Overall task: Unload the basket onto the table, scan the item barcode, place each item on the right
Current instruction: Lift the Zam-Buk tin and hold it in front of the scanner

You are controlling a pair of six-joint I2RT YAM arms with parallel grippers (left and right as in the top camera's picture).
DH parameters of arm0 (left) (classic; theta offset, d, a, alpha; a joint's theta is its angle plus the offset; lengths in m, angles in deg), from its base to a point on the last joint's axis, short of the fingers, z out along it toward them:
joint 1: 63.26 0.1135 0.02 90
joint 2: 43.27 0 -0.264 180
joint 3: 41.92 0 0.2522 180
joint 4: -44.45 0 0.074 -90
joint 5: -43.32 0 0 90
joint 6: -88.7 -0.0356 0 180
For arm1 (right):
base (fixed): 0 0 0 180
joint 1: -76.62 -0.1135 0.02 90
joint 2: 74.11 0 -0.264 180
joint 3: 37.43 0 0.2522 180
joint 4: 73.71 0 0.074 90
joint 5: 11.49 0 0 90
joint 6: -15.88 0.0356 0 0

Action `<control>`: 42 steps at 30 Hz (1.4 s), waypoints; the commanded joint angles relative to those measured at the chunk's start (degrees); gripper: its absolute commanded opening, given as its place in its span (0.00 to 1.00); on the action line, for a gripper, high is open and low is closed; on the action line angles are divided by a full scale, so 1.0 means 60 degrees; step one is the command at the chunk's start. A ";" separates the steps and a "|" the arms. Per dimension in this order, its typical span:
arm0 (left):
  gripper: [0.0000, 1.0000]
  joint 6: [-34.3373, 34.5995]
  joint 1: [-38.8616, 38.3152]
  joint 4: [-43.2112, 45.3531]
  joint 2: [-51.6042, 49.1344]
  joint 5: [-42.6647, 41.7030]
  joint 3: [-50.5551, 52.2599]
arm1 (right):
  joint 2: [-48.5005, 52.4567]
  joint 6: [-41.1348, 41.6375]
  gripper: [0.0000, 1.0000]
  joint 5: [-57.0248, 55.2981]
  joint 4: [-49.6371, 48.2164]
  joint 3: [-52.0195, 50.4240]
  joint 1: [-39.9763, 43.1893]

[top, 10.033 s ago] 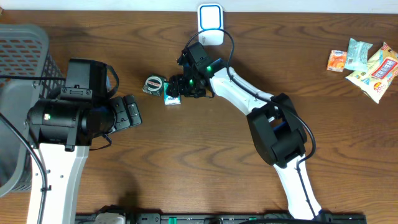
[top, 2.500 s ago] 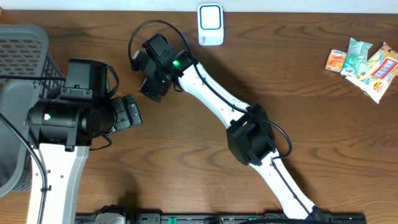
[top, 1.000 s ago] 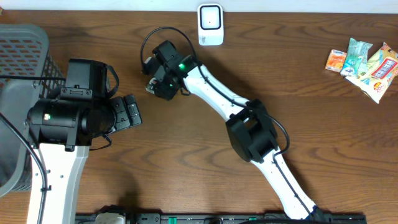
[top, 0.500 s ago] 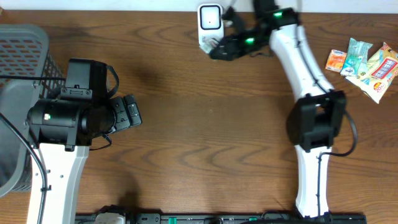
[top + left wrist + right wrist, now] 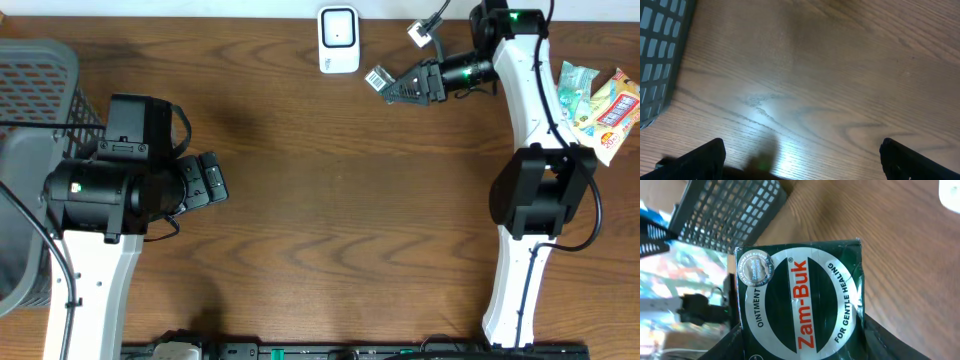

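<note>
My right gripper (image 5: pixel 398 86) is shut on the item, a small dark green Zam-Buk ointment box (image 5: pixel 377 77), and holds it above the table just right of the white barcode scanner (image 5: pixel 339 39). From overhead a white barcode panel shows on the box's end. The right wrist view is filled by the box's green and white label (image 5: pixel 800 305), with the right gripper (image 5: pixel 805 347) clamped on its sides. The left gripper (image 5: pixel 212 180) stands open over bare table at the left. Its dark fingertips (image 5: pixel 697 159) sit far apart with only wood between them.
A grey mesh basket (image 5: pixel 35 90) stands at the left edge, also seen as the basket (image 5: pixel 657 55) and the basket (image 5: pixel 725 210) in the wrist views. A pile of snack packets (image 5: pixel 590 100) lies at the far right. The scanner's corner (image 5: pixel 952 190) shows in the right wrist view.
The right arm has swung from left of centre across to the top right, carrying the box past the scanner. The left arm has not moved.
</note>
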 commanded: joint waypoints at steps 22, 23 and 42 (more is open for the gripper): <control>0.98 0.0018 0.0004 -0.0029 0.0007 0.0025 -0.0040 | -0.0131 0.2058 0.37 -0.5927 -0.2011 0.0029 -0.1810; 0.98 0.0015 0.0004 -0.0029 0.0007 0.0025 -0.0040 | -0.0131 0.2637 0.36 -0.7067 -0.2346 0.0029 -0.1996; 0.98 0.0015 0.0004 -0.0029 0.0007 0.0025 -0.0040 | 0.0980 0.1064 0.54 -1.5114 -1.0714 0.0029 -0.3639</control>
